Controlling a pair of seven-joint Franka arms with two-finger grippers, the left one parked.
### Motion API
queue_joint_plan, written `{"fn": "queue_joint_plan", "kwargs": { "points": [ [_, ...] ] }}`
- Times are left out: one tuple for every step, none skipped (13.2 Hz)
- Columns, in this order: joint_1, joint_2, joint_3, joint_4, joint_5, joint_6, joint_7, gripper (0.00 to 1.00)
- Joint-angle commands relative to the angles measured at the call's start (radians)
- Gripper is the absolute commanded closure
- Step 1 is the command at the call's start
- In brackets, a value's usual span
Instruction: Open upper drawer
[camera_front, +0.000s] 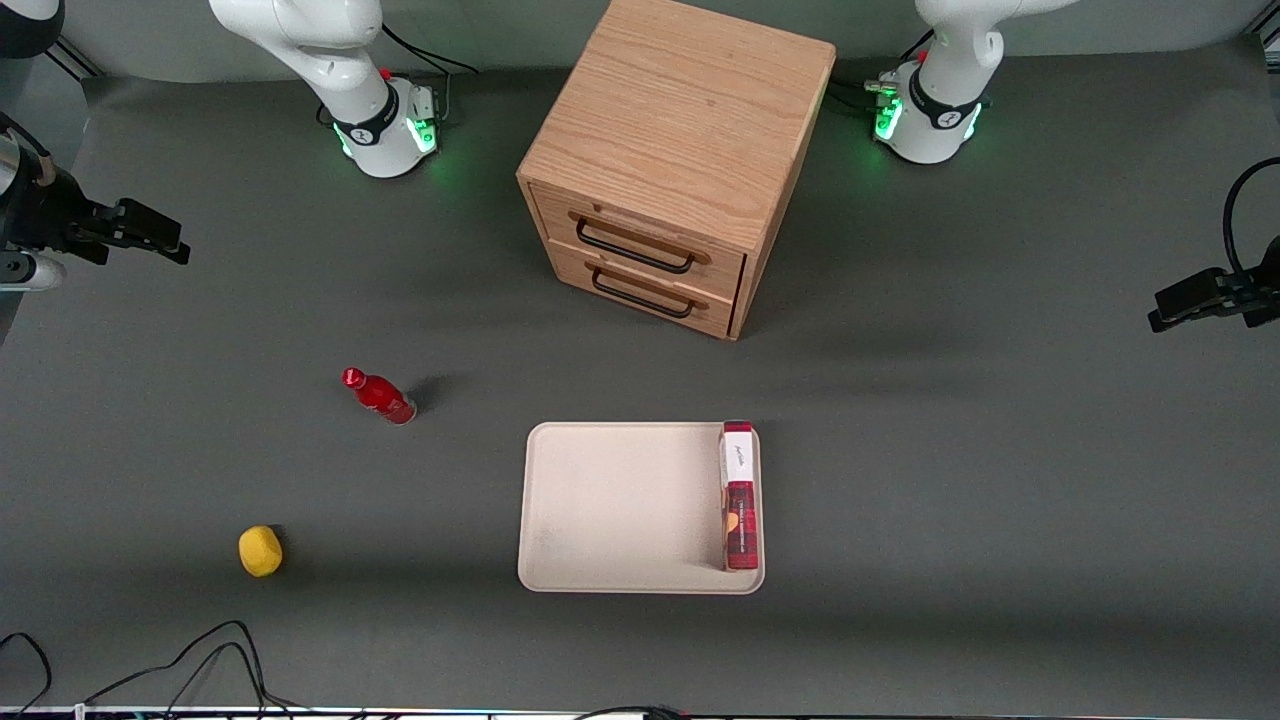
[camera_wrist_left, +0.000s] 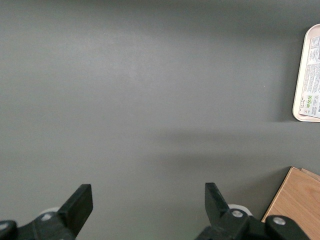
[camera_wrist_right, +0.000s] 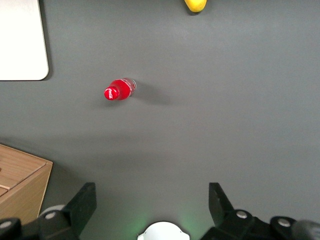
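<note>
Front view: upper drawer (camera_front: 640, 237) closed; gripper (camera_front: 150, 232) — fingers spread, empty — at the working arm's end.

The small wooden cabinet (camera_front: 680, 150) stands farther from the front camera than the beige rectangular tray (camera_front: 620, 505), its upper drawer (camera_front: 640, 235) above the lower drawer (camera_front: 645, 290). A red-and-white carton (camera_front: 739, 495) lies in the tray. The black two-finger gripper (camera_front: 150, 232) hangs, fingers spread, above the table's working-arm end.

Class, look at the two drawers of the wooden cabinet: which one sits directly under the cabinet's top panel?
The upper drawer, shut; the lower drawer sits beneath it, next to the table. The gripper hangs open, toward the working arm's end of the table.
</note>
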Motion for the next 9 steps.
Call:
{"fn": "queue_joint_plan", "kwargs": {
  "points": [
    [0.002, -0.004, 0.002, 0.012, -0.017, -0.011, 0.018, 0.0],
    [0.0, -0.005, 0.002, 0.01, -0.017, -0.012, 0.018, 0.0],
    [0.0, -0.004, 0.002, 0.01, -0.017, -0.012, 0.018, 0.0],
    [0.006, 0.001, 0.004, 0.012, -0.017, -0.015, 0.018, 0.0],
    [0.006, 0.001, 0.008, 0.016, -0.011, -0.018, 0.009, 0.0],
    [0.003, 0.001, 0.01, 0.021, 0.0, -0.021, -0.002, 0.0],
    [-0.001, 0.001, 0.01, 0.024, 0.011, -0.02, -0.003, 0.0],
    [0.005, 0.01, 0.01, 0.041, 0.023, -0.021, -0.011, 0.0],
    [0.005, 0.01, 0.011, 0.046, 0.023, -0.021, -0.013, 0.0]
  ]
}}
